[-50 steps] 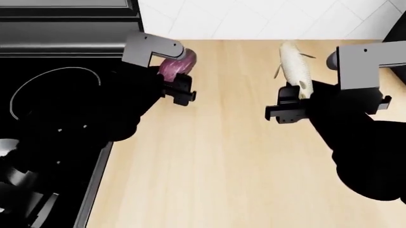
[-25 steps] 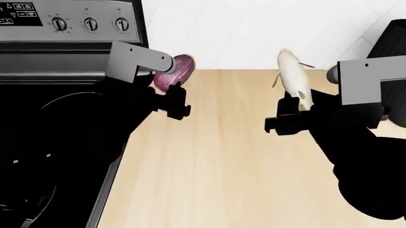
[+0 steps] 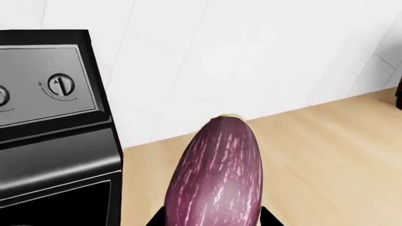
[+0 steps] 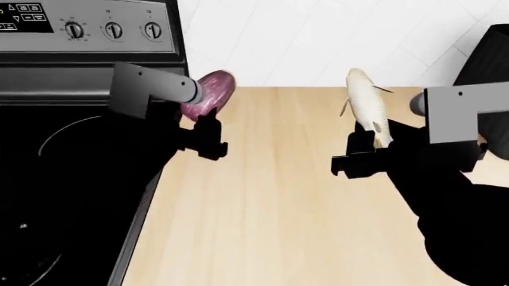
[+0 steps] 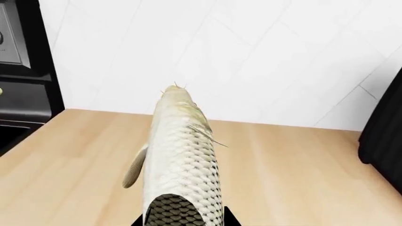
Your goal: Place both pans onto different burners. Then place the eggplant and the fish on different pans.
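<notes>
Left gripper (image 4: 208, 138) slides stoveward, clamped on the smooth, firm eggplant (image 4: 208, 92) at its base, while right gripper (image 4: 359, 154) pinches the slippery fish (image 4: 369, 104) by one end.

Left pincer (image 4: 208, 136) clamped on eggplant (image 4: 208, 91), poking toward 1 o'clock above stove edge. Right pincer (image 4: 359, 152) clamped on fish (image 4: 369, 104), stretched toward 12 o'clock over wooden bench (image 4: 270, 208). Burner ring (image 4: 59, 134) at 9 o'clock; knobs (image 4: 113, 30) at 11.

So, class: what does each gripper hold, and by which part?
Left gripper holds the eggplant by one end; right gripper holds the fish by one end.
</notes>
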Robot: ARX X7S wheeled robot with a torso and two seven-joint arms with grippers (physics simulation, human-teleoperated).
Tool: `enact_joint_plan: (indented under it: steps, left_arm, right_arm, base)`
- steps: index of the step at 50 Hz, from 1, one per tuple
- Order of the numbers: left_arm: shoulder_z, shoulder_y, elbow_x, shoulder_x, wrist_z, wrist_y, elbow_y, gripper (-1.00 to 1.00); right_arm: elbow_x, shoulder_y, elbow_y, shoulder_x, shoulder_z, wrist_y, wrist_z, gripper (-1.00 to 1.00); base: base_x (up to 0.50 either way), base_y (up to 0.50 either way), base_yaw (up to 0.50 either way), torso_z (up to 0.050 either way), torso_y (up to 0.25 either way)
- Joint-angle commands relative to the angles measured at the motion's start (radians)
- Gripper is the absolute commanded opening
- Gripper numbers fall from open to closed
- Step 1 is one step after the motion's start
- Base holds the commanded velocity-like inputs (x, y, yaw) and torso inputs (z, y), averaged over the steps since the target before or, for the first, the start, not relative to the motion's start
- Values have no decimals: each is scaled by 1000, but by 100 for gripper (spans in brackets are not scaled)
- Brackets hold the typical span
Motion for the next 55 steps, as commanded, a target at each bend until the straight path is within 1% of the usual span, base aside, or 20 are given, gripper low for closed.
enact_joint_plan:
  steps: [1, 6, 10, 14, 17, 21, 28, 30, 33, 36, 47, 55]
  left_arm:
    - [-64, 52, -82, -70, -74, 31, 142, -100]
    - [-82, 72, -106, -99, -95, 39, 195, -100]
    - [-102, 107, -103, -130, -95, 60, 216, -100]
    - [-115, 113, -119, -149, -104, 64, 225, -100]
    - [-121, 148, -91, -162, -90, 84, 234, -100]
    - [-124, 174, -66, -170, -76, 101, 237, -100]
    - [-132, 180, -73, -181, -79, 105, 243, -100]
    - [-136, 147, -109, -183, -97, 88, 237, -100]
    - [-135, 175, -82, -186, -85, 104, 240, -100]
    - [-139, 148, -112, -188, -99, 90, 237, -100]
    - [-146, 180, -83, -200, -87, 113, 248, -100]
    - [-155, 175, -95, -212, -98, 112, 255, -100]
  right_arm:
    - [-27, -25, -29, 10, 16, -16, -23, -100]
    - [-20, -35, -59, 19, 24, -25, -25, -100]
    - [-19, -45, -76, 23, 28, -31, -28, -100]
    - [-16, -44, -82, 22, 27, -31, -26, -100]
    - [-15, -43, -92, 20, 27, -33, -24, -100]
    - [-13, -39, -95, 19, 28, -35, -27, -100]
    - [-20, -45, -94, 19, 37, -49, -27, -100]
    - [-25, -46, -92, 20, 43, -56, -25, -100]
    - [-27, -47, -91, 19, 43, -57, -25, -100]
    - [-25, -45, -91, 19, 41, -55, -24, -100]
    - [-23, -34, -93, 16, 34, -50, -21, -100]
    - [-12, -29, -96, 17, 34, -50, -16, -100]
  base:
    - [-301, 0, 0, 0, 0]
    - [-471, 46, 0, 0, 0]
    - [-500, 84, 0, 0, 0]
    - [-500, 84, 0, 0, 0]
    - [-439, 79, 0, 0, 0]
    - [0, 0, 0, 0, 0]
    - [0, 0, 0, 0, 0]
    - [0, 266, 0, 0, 0]
    - [0, 500, 0, 0, 0]
    - [0, 500, 0, 0, 0]
    - [0, 500, 0, 0, 0]
    - [0, 500, 0, 0, 0]
